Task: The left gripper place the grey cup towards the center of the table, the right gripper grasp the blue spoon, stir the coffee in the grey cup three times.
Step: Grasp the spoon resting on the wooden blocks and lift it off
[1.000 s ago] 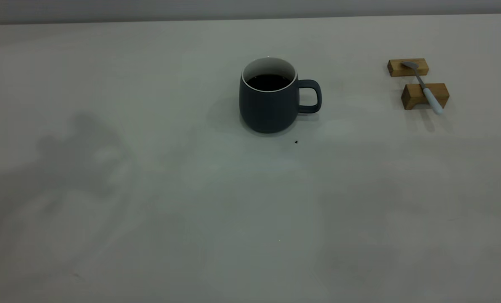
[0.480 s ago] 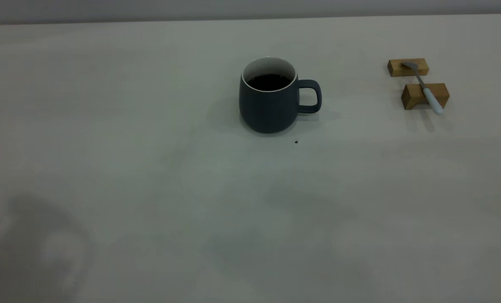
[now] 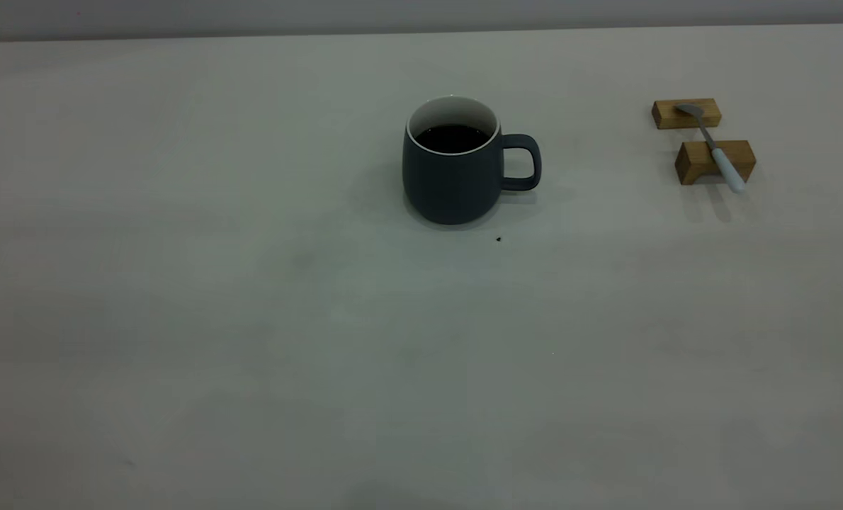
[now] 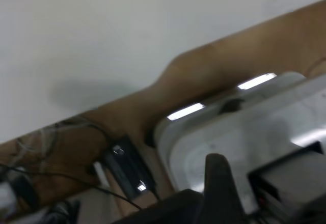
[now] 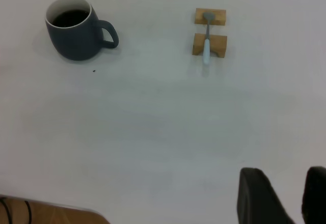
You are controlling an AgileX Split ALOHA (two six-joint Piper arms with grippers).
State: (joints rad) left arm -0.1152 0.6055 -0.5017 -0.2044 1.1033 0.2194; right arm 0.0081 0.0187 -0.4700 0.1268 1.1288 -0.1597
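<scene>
The grey cup (image 3: 450, 184) stands upright near the middle of the table (image 3: 251, 319), its handle pointing right, with dark coffee (image 3: 453, 137) inside. The blue spoon (image 3: 717, 152) lies across two wooden blocks at the far right, pale handle toward the front. Neither arm shows in the exterior view. In the right wrist view the cup (image 5: 76, 38) and the spoon (image 5: 207, 40) lie far off, and the right gripper (image 5: 282, 186) is open and empty over bare table. The left gripper (image 4: 219, 183) is off the table's edge, away from the cup.
Two wooden blocks (image 3: 666, 115) (image 3: 698, 164) carry the spoon. A tiny dark speck (image 3: 498, 239) lies just in front of the cup. The left wrist view shows the table's brown edge (image 4: 204, 76), a grey-white housing (image 4: 229, 137) and loose cables (image 4: 30, 173).
The arm's shadow on the left of the table slid toward the near-left corner and is gone now. Cup and spoon have not moved.
</scene>
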